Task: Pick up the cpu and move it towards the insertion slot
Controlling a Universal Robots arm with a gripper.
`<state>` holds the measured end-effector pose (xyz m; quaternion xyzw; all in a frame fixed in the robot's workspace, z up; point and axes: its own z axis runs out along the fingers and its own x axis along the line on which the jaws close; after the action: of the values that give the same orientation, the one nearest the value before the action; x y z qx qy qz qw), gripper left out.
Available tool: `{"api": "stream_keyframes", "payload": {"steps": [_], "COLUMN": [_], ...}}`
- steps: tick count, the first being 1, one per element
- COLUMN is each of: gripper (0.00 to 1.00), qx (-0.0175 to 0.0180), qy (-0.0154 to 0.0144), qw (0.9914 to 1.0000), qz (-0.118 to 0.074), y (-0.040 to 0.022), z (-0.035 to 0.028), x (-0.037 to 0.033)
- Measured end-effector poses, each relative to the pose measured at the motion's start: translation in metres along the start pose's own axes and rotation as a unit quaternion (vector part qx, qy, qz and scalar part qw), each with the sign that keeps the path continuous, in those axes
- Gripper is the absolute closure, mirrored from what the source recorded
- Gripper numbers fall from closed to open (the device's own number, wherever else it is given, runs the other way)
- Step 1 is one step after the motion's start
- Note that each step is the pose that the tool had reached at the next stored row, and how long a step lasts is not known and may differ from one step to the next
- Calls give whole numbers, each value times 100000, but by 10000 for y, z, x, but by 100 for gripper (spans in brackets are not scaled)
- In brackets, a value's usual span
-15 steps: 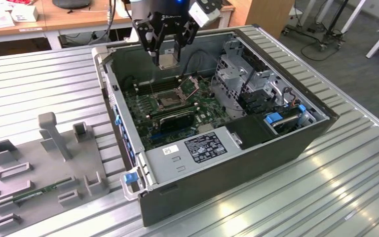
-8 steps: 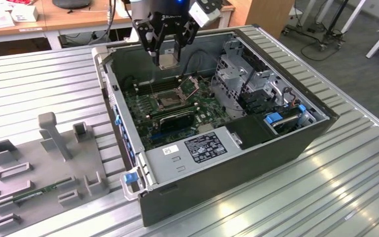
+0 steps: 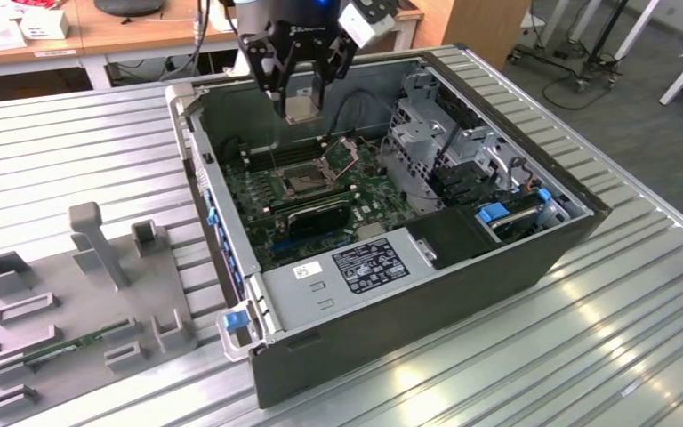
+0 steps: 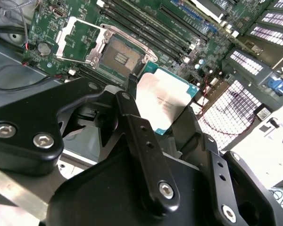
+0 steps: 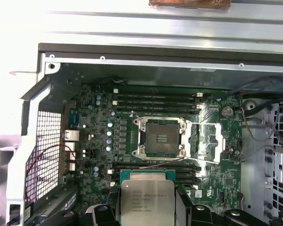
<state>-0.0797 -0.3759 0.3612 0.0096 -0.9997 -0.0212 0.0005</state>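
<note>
Slatted metal table (image 3: 68,160) bears the open computer case (image 3: 437,294); fingers (image 5: 180,207) grip the cpu (image 5: 147,201) above memory slots (image 5: 155,100).

Open computer case (image 3: 437,267); grey fixture tray (image 3: 81,302), perhaps holding memory stick (image 3: 68,347).

cpu (image 5: 147,203): silvery-beige metal top, green rim
gripper (image 3: 300,111): black fingers, silver screw heads in the second wrist view
insertion slot (image 5: 161,137): silver frame, dark centre with a pale grid patch
circuit board (image 3: 372,209): green, speckled with small silver and black parts
memory slots (image 5: 155,100): long black strips
computer case (image 3: 461,267): dark grey outside, light grey metal inside, blue clips
table (image 3: 626,338): pale grey, ribbed in parallel stripes
fixture tray (image 3: 68,302): plain grey
memory stick (image 3: 68,349): green
</note>
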Motion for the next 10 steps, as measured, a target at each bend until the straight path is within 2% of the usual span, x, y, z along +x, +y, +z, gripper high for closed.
{"api": "stream_keyframes", "payload": {"steps": [5,10], "gripper": [45,45], "qx": [6,4], "qy": [2,0], "qw": [100000,100000], "qz": [0,-3], "y": [69,136], "z": [38,84], "x": [-6,-40]}}
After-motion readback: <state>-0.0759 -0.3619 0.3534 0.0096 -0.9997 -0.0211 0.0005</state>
